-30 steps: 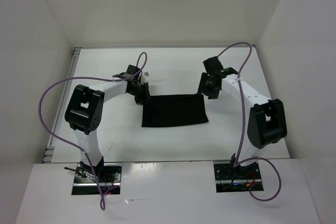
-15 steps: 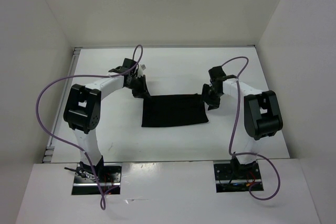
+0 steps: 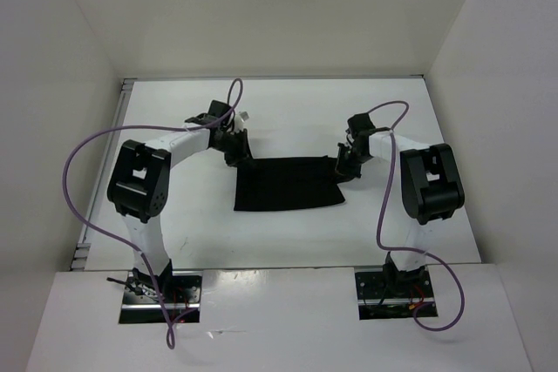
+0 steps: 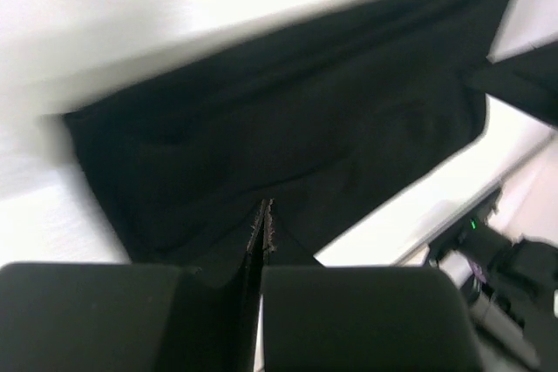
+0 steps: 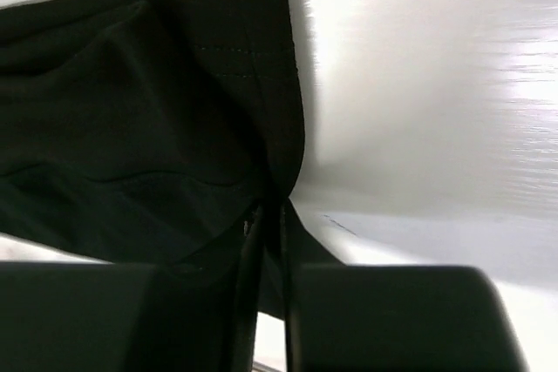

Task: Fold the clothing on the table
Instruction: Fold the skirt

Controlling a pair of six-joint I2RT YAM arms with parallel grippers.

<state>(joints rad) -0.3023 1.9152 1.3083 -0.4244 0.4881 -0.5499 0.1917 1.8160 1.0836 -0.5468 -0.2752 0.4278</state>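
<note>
The clothing [image 3: 288, 184] is plain black, without any pattern. The table [image 3: 288, 115] is white. The left arm [image 3: 174, 141] and the right arm [image 3: 386, 143] are white with black joints, their cables [image 3: 67, 182] are purple, and the walls [image 3: 261, 15] are white.

Matte black cloth clothing [image 3: 288, 185] on smooth, faintly glossy white table [image 3: 288, 115].

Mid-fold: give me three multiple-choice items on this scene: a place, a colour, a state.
1. Which part of the clothing are the left pincer and right pincer at? A near corners; B far corners; C its middle.
2. The clothing's colour? A white; B red; C black.
3. The left pincer is: A shut on fabric; B wide open; C clear of the clothing.
Answers: B, both sit at its far edge's ends; C, black against the white table; C, the left wrist view shows closed, empty fingers above the fabric.
</note>
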